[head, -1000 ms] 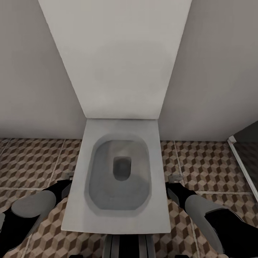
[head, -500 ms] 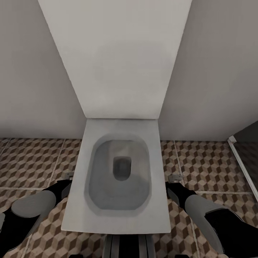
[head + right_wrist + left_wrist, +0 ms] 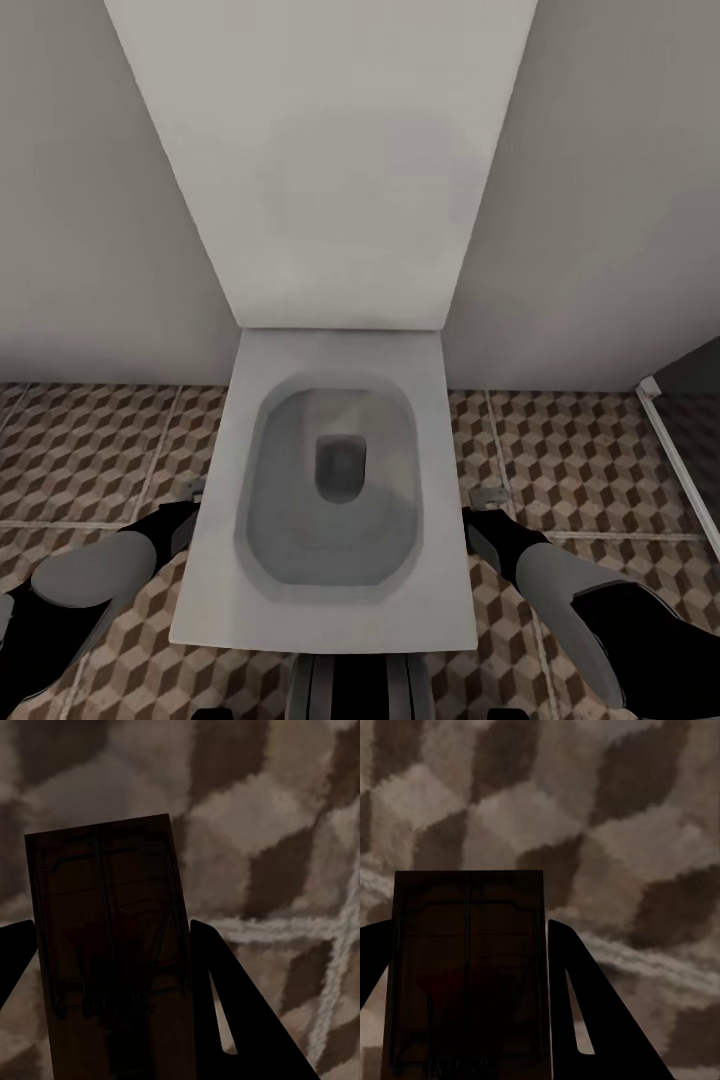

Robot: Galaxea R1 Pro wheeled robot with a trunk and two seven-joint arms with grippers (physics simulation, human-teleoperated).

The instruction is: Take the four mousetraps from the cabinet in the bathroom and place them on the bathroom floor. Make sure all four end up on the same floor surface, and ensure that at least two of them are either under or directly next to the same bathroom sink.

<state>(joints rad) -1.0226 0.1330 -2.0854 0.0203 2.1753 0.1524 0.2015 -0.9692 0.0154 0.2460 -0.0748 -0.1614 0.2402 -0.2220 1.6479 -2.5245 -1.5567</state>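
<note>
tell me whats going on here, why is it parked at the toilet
The robot faces a white toilet, one arm low on each side over the tiled floor. Each wrist view shows a dark mousetrap between the fingers: one in the left gripper, the left mousetrap, and one in the right gripper, the right mousetrap. Neither trap is on the floor yet.
</note>
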